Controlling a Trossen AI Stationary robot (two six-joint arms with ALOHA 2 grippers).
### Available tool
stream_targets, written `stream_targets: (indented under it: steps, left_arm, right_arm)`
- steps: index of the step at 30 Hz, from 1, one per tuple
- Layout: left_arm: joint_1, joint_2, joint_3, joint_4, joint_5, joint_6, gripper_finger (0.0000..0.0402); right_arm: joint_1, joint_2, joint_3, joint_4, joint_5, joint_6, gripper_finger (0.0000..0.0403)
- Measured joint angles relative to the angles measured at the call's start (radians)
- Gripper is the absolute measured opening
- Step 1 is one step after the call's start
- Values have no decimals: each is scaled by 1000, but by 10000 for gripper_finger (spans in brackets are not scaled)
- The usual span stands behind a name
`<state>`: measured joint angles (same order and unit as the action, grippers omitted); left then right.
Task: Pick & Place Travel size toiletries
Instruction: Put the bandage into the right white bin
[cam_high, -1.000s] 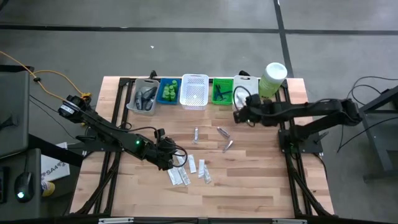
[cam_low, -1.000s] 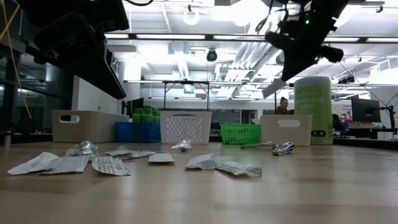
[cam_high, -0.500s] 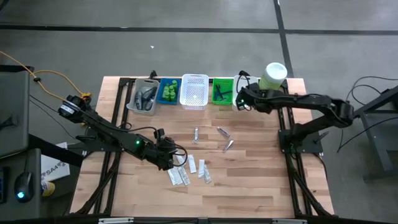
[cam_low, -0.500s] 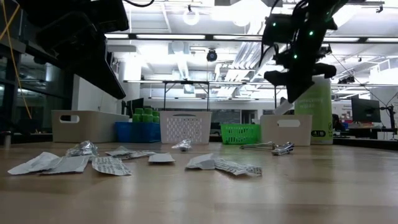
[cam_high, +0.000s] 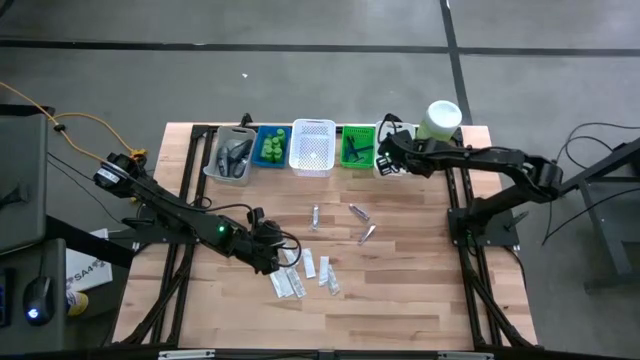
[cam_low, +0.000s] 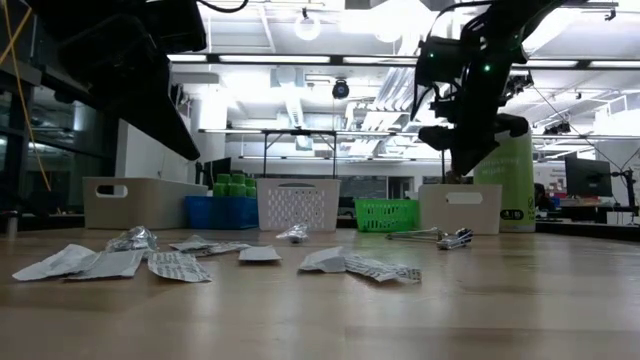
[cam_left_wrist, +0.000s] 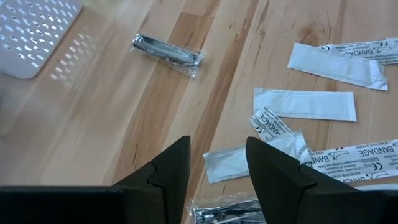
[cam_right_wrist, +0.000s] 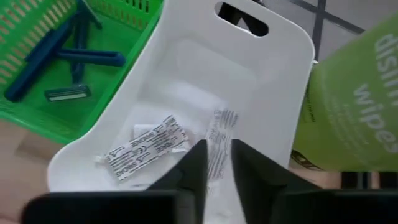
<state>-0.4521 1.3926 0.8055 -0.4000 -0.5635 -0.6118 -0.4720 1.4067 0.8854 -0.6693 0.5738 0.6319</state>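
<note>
The right hand (cam_high: 384, 158) hangs over the white bin (cam_right_wrist: 186, 93) at the back row's right end, just beside the green wipes canister (cam_high: 437, 125). In the right wrist view its two fingers (cam_right_wrist: 193, 163) stand only a little apart, with a white bandage sachet (cam_right_wrist: 219, 146) showing in the narrow gap between them — whether the fingers grip that sachet or it lies loose below them cannot be told. Another printed sachet (cam_right_wrist: 146, 146) lies flat on the bin's floor. Next to the white bin, the green basket (cam_right_wrist: 37, 99) holds blue razors (cam_right_wrist: 56, 59).

The left hand (cam_left_wrist: 214, 163) is low over the near-left part of the wooden tabletop (cam_high: 420, 290), its fingers (cam_left_wrist: 171, 165) spread and pinching nothing. Just ahead of them lie several flat white bandage sachets (cam_left_wrist: 305, 104) in a loose cluster, some overlapping, and one silvery wrapped item (cam_left_wrist: 168, 51) sits apart, nearer the white perforated basket (cam_high: 312, 145).

From above, more small items rest on the middle of the tabletop: a silvery tube (cam_high: 315, 216), another (cam_high: 357, 211) and a third (cam_high: 367, 233), well apart from the sachet cluster (cam_high: 305, 275) by the left hand. Along the back edge stand a clear basket (cam_high: 230, 155) with dark pieces, a blue basket (cam_high: 271, 147) with green bottles (cam_high: 272, 149), then the white perforated one, the green one and the white bin.
</note>
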Motion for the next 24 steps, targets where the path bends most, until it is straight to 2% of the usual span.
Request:
stream_targets:
  steps: [7,12,17,24]
  left_arm:
    - [0,0,0,0,0,-25,154]
    - [0,0,0,0,0,-25,154]
    - [0,0,0,-16,-8,-21,154]
    - [-36,-3,-13,-43,-107,-22,154]
  right_arm:
    - [-16,0,0,0,-1,-8,163]
    - [-15,-19,0,-6,-29,-9,214]
    - [3,-75,0,-7,-52,-8,235]
    - [100,-209,0,-2,-55,-7,232]
